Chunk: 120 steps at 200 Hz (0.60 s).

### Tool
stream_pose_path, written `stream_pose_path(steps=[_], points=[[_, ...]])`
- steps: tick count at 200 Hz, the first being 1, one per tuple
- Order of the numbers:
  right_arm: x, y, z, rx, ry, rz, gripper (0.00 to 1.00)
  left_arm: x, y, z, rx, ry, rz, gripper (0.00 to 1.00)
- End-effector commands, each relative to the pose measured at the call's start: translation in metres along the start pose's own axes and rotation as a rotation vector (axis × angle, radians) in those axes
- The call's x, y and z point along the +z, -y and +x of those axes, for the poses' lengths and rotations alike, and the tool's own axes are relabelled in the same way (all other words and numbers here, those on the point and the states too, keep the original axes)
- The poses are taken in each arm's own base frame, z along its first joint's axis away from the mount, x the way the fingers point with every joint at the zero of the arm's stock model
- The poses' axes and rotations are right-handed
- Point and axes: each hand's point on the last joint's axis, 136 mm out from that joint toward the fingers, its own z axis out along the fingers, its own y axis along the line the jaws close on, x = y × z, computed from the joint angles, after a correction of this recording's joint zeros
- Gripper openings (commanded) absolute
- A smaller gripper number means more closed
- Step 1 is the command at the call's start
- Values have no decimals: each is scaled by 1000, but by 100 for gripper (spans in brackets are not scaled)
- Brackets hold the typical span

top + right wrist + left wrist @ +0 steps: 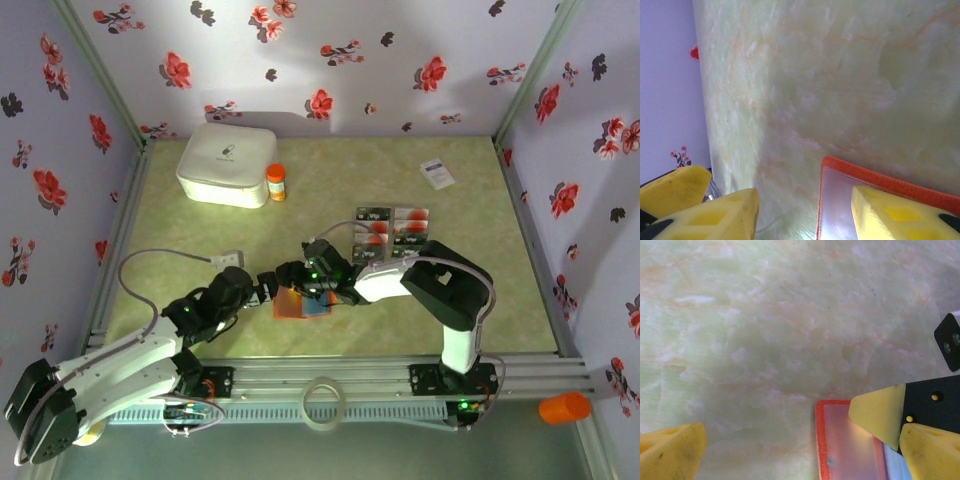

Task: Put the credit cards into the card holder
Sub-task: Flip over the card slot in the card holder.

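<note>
Top external view shows the card holder [292, 305] lying open near the front, partly hidden under the right gripper [318, 272]. The credit cards [390, 232] lie in rows beyond it to the right, with a white box [227, 163] and bottle [275, 182] far left. Wrist views show the left gripper [800, 445] spread wide and the right one parted, one finger [890, 215] over the holder's clear pocket.

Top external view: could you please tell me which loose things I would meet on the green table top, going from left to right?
white box → orange-capped bottle → card holder → credit cards → white card
</note>
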Motion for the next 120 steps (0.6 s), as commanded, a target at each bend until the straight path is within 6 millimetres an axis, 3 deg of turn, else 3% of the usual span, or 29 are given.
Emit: stream_pose_path(steps=[1, 53, 120], points=[[-8, -11, -1, -2, 9, -37, 53, 3, -4, 4, -6, -12, -12, 100], [-26, -10, -11, 4, 51, -40, 53, 14, 0, 15, 47, -67, -10, 100], [-35, -5, -18, 13, 78, -30, 53, 28, 20, 27, 135, -131, 21, 100]])
